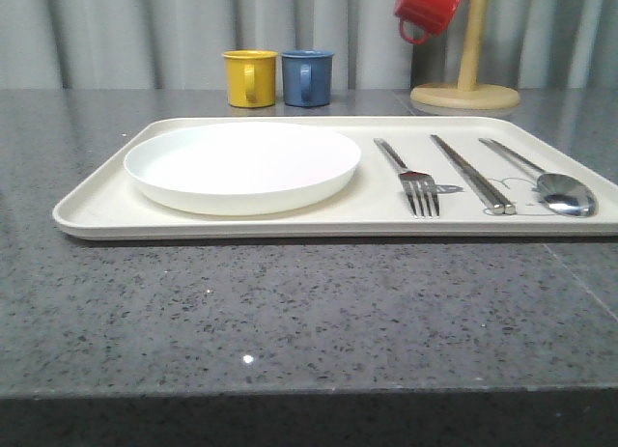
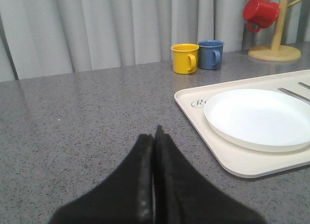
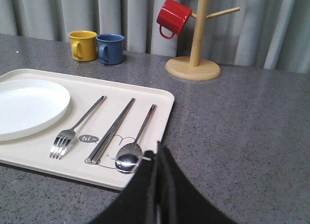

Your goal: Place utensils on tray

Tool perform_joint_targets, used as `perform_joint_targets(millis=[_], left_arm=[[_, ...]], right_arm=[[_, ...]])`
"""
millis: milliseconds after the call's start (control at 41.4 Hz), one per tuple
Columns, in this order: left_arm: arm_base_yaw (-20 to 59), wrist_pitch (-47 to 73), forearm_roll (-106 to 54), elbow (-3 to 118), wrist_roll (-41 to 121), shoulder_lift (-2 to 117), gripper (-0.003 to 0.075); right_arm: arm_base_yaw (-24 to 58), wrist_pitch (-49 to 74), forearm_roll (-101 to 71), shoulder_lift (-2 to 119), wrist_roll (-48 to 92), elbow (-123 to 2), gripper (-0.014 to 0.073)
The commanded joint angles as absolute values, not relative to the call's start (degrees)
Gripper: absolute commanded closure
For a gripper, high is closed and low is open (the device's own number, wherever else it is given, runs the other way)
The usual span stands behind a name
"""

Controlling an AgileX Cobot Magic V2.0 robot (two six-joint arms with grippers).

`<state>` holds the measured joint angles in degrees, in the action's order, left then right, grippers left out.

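Both my end effectors, left (image 2: 155,137) and right (image 3: 159,154), pressed together, empty. Plate (image 1: 241,165), fork (image 1: 410,177), chopsticks (image 1: 473,175), spoon (image 1: 550,181) lie on tray (image 1: 87,210). Metal: stiff, slippery, thin; pinch mid-handle.

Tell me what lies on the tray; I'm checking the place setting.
On the tray: plate, fork, chopsticks, spoon. A rabbit drawing shows beneath the utensils; the tray under the plate is hidden.

Bright, even, soft light from overhead, faint thin shadows under the tray (image 1: 97,220) rim, white plate (image 1: 241,165) nearly blown out, small glints on spoon (image 1: 566,194) bowl and speckled countertop (image 1: 290,312), near gripper fingers (image 2: 155,185) dark and blurred, front view slightly soft.
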<state>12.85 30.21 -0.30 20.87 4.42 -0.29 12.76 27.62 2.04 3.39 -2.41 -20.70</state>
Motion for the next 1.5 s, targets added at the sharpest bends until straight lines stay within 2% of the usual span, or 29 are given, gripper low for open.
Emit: perform_joint_targets(millis=[0, 363, 580, 1475], left_arm=[[12.71, 24.89, -0.84, 22.17, 3.79, 0.19, 0.0739], [2.52, 11.21, -0.72, 9.5, 3.79, -1.63, 0.0739], [1.43, 2.23, -0.72, -0.44, 3.79, -1.63, 0.0739], [1.43, 2.74, -0.72, -0.52, 3.79, -1.52, 0.0739]], right_arm=[[12.71, 22.68, 2.55, 3.93, -1.92, -22.04, 0.0707], [12.71, 22.83, 2.55, 3.93, -1.92, -22.04, 0.0707], [12.71, 22.83, 2.55, 3.93, -1.92, -22.04, 0.0707], [12.71, 22.89, 2.55, 3.93, -1.92, -22.04, 0.0707]])
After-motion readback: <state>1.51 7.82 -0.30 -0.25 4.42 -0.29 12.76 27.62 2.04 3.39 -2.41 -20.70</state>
